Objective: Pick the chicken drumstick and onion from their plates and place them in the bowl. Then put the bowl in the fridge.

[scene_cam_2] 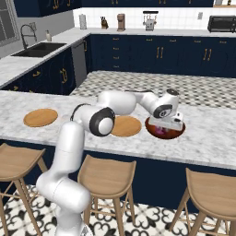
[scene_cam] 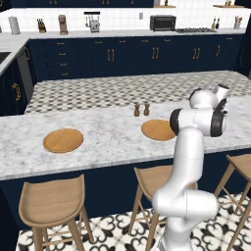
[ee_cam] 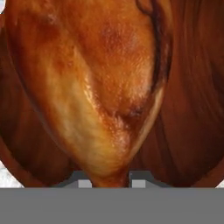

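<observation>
Golden-brown chicken drumstick [ee_cam: 94, 87] pinched in gripper [ee_cam: 108, 183], seemingly inside bowl [scene_cam_2: 177, 133] rim, counter [scene_cam_2: 212, 133] free beyond

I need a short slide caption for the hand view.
Pincer shut on the chicken drumstick, low over the bowl.

Close against the hand, chicken drumstick [ee_cam: 92, 87], golden-brown and glossy, broad at top, narrowing toward the fingertips [ee_cam: 139, 180]. Thin end pinched between the two grey tips at bottom centre. Behind and on both sides, dark reddish-brown wood of the bowl [ee_cam: 192, 109]. Sliver of pale marbled surface at bottom left corner.
</observation>
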### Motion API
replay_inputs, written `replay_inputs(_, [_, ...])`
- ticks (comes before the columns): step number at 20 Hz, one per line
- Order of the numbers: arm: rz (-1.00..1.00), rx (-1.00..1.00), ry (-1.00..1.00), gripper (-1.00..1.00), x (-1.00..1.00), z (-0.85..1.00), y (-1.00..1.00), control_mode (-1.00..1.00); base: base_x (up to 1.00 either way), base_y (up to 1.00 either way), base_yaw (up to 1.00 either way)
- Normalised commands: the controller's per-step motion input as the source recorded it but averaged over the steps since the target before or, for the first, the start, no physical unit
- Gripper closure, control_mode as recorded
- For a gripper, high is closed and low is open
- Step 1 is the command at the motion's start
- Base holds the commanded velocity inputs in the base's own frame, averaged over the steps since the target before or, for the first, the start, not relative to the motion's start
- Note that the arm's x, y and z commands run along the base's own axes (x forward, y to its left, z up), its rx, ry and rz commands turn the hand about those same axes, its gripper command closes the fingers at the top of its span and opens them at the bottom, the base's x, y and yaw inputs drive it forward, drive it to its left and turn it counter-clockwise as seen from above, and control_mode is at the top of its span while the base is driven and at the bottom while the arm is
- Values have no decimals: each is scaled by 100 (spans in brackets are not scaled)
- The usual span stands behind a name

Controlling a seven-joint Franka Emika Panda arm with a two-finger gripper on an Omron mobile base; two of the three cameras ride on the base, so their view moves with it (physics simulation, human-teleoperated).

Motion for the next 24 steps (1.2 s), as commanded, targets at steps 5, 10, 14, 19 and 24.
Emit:
replay_inputs(5, [0,-6,0,-100,46,-41,8,-100,0,0,0])
replay_inputs(10, [0,0,0,-100,21,-1,0,-100,0,0,0])
replay_inputs(14, [-3,0,-6,-100,-54,4,0,-100,0,0,0])
replay_inputs(19, [-9,0,-11,-100,-60,19,0,-100,0,0,0])
replay_inputs(24, [-20,0,-9,-100,-32,29,0,-100,0,0,0])
